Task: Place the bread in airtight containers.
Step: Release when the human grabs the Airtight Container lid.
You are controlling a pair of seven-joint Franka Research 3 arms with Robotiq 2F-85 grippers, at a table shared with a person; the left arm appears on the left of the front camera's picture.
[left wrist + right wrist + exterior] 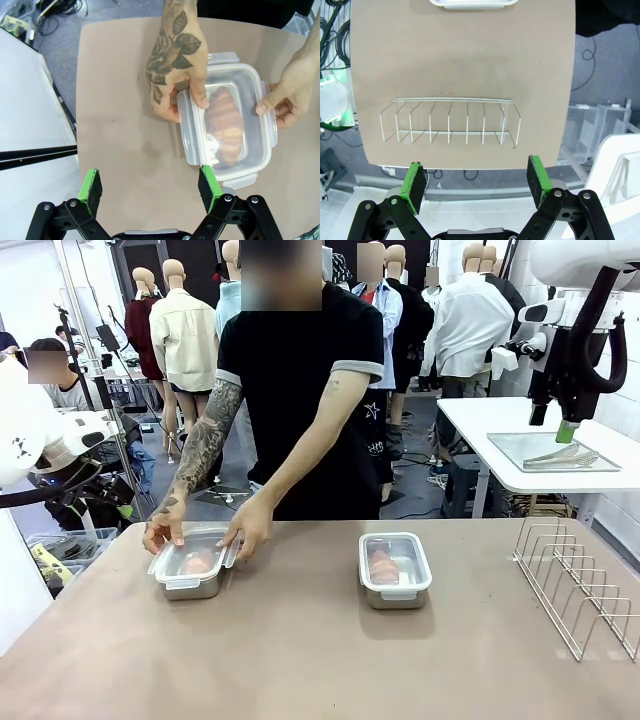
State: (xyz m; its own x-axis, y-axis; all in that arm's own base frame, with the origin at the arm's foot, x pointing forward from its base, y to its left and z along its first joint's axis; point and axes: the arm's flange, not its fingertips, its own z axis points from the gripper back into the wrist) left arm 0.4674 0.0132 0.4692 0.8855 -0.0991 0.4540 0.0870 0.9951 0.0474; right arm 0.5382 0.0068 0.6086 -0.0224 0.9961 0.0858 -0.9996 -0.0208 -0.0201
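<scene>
Ridged golden croissant (226, 125) under clear lid (230, 125), far-right of left gripper (150, 187); both grippers' jaws wide, empty; right gripper (476, 182).

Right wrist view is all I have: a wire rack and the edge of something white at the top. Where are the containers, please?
Observer: Two steel containers stand on the table. The right container is closed, with a croissant inside.
Operator: And the other one?
Observer: The left container holds a croissant too. The person's hands are pressing its clear lid on.
Operator: Is the left pincer near them?
Observer: The left pincer hangs open above the table beside that container, holding nothing.
</scene>
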